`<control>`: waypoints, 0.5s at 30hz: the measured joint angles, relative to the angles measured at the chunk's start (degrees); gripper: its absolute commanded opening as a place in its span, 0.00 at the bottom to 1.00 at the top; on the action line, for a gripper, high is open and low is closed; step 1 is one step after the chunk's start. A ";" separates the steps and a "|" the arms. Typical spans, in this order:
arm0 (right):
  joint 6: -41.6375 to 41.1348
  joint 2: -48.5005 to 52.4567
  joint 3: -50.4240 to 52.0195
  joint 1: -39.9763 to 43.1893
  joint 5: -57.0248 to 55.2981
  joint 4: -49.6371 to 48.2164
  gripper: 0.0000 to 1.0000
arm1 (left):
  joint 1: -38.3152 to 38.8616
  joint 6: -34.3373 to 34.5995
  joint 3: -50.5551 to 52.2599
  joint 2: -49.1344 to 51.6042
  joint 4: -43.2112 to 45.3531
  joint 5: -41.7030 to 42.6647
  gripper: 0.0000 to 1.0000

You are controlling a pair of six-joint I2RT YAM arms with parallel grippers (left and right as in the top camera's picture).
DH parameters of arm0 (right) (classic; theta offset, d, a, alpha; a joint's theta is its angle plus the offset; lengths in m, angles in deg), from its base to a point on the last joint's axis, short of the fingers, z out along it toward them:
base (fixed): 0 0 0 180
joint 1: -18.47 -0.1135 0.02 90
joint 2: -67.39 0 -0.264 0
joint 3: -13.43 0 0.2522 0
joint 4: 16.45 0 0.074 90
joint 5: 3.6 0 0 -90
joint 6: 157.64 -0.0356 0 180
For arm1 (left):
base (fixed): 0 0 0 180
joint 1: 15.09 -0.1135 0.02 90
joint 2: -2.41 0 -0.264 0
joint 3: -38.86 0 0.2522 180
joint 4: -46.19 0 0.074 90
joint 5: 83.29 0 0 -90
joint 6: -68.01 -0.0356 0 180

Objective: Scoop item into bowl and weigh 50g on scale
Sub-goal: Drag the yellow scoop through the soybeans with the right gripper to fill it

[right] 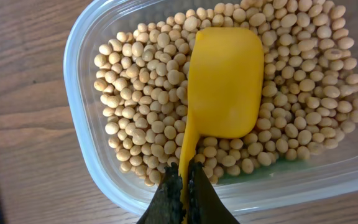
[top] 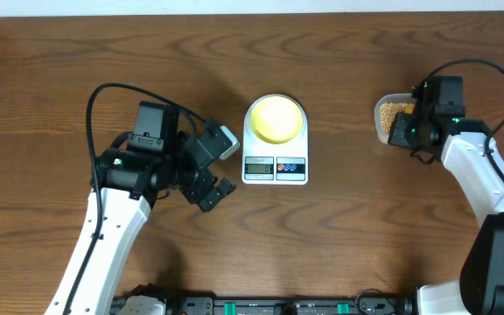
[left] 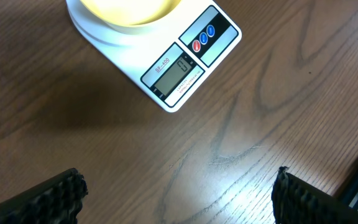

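My left gripper (top: 224,166) hangs released, fingers (left: 55,196) wide apart, over bare wood left of the table's middle, just beside the kitchen scale (top: 275,168). The scale sits mid-table, nearer the far edge. Its display (left: 178,70) shows what looks like zero, and the pale yellow bowl (top: 275,120) on its platform is empty as far as I can see. Toward the right edge, the clear plastic tub (right: 82,74) holds the soybeans (right: 148,81). My right gripper (right: 182,182) is clenched on the handle of the yellow measuring spoon (right: 225,81), whose scoop lies on top of the beans with nothing in it. To scoop well, I'd tip the front edge down, drive it under the beans, then level it before lifting. A modest load should keep anything from rolling off on the way to the bowl.
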 measured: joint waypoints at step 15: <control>-1.77 0.00 -0.09 1.01 2.97 0.33 0.01 | 0.00 0.02 0.00 0.00 0.00 0.00 0.98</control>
